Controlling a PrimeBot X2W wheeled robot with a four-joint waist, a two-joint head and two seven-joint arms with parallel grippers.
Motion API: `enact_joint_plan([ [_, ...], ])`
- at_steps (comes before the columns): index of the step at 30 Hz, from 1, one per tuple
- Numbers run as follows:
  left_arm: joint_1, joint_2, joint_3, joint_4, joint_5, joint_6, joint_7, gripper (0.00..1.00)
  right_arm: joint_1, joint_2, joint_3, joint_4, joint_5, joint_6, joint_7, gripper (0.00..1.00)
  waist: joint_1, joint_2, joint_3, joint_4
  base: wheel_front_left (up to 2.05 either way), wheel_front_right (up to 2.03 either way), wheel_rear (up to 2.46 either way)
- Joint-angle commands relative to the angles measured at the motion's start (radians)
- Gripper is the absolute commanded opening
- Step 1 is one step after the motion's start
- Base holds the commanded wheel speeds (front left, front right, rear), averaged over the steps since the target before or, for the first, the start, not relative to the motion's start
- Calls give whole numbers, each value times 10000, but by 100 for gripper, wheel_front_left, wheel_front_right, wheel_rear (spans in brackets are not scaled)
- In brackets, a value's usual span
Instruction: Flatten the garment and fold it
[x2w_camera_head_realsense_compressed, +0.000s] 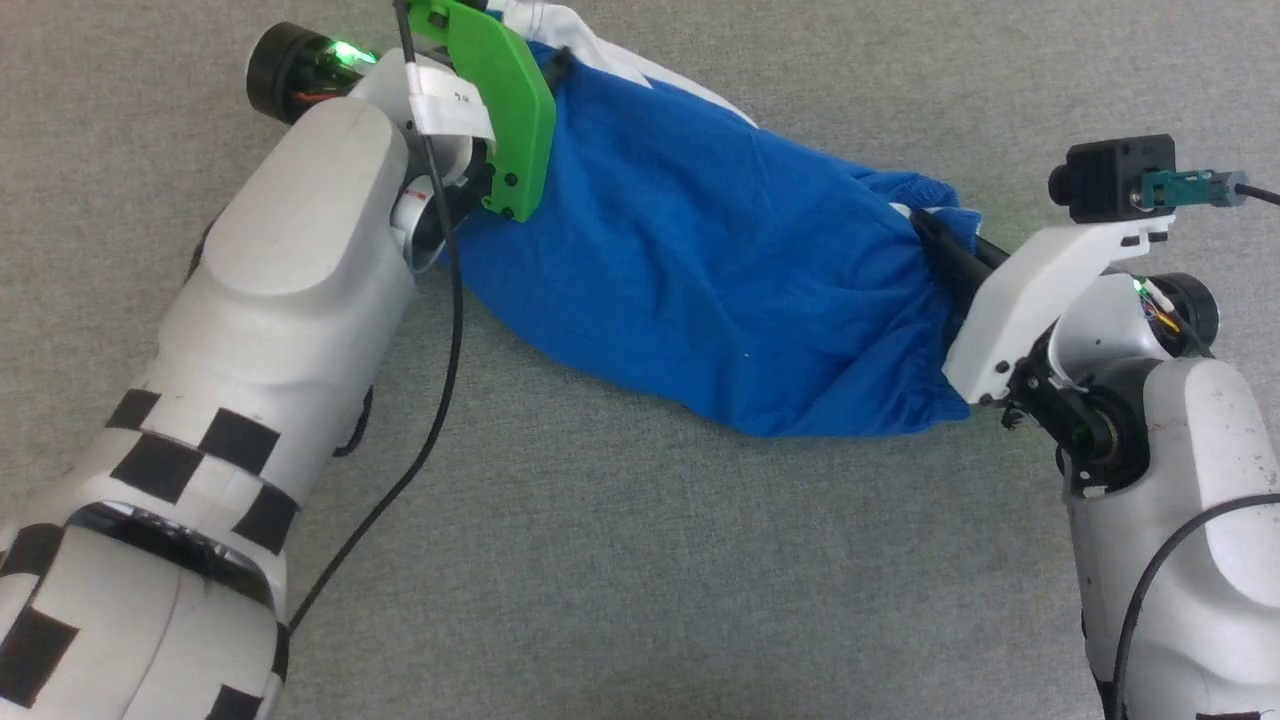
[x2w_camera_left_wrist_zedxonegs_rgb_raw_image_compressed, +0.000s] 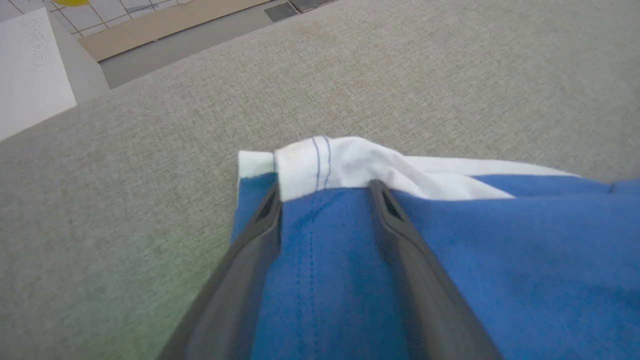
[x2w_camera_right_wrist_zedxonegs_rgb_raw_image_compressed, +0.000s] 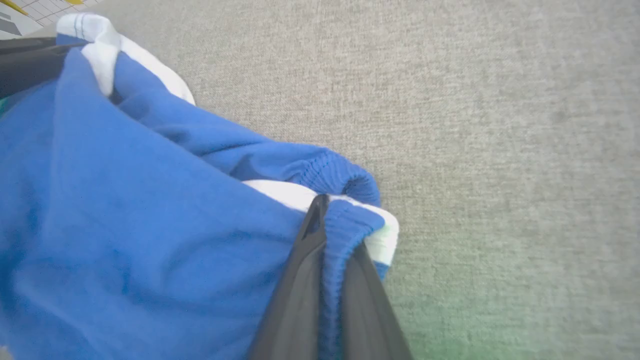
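Observation:
The garment (x2w_camera_head_realsense_compressed: 700, 270), bright blue shorts with white trim, lies stretched across the grey surface between my two arms. My left gripper (x2w_camera_left_wrist_zedxonegs_rgb_raw_image_compressed: 326, 192) is at its white-trimmed hem (x2w_camera_left_wrist_zedxonegs_rgb_raw_image_compressed: 345, 165), fingers (x2w_camera_left_wrist_zedxonegs_rgb_raw_image_compressed: 400, 235) spread wide and open, with blue fabric lying between them and the white edge curling over their tips. In the head view a green mount (x2w_camera_head_realsense_compressed: 505, 100) on the left wrist hides that gripper. My right gripper (x2w_camera_head_realsense_compressed: 940, 240) is shut on the gathered elastic waistband (x2w_camera_right_wrist_zedxonegs_rgb_raw_image_compressed: 345, 225) at the garment's right end, the ribbed band pinched between its two dark fingers (x2w_camera_right_wrist_zedxonegs_rgb_raw_image_compressed: 307, 260).
A grey woven surface (x2w_camera_head_realsense_compressed: 620, 560) spreads all round the shorts. A black cable (x2w_camera_head_realsense_compressed: 445, 350) hangs along the left forearm. Past the surface's far edge, the left wrist view has a white sheet (x2w_camera_left_wrist_zedxonegs_rgb_raw_image_compressed: 30, 70) and a tan floor strip (x2w_camera_left_wrist_zedxonegs_rgb_raw_image_compressed: 165, 22).

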Motion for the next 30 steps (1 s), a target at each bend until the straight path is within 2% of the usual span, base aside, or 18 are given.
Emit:
enact_joint_plan([
  [1,-78,-59,14,101,-79,-46,-136,100,192,-84,-151,241,-73,-27,26,100,-1,0,-284,192,0,0,0],
  [7,16,-266,169,348,-416,-57,-719,100,599,-168,-588,81,-132,-27,-58,100,-1,0,-1223,596,0,0,0],
  [14,430,-263,461,91,-952,-70,-2285,100,1386,-375,-1063,-496,19,-27,-700,100,-1,0,-2544,1148,0,0,0],
  [23,2067,762,509,-844,-925,-33,-4788,100,2675,-372,-1489,-891,197,-27,-1370,100,-1,0,-3510,1617,0,0,0],
  [30,4132,1418,1210,-2322,-624,643,-5393,100,3742,-254,-1946,-1189,277,-27,-1355,100,-1,0,-4080,1847,0,0,0],
])
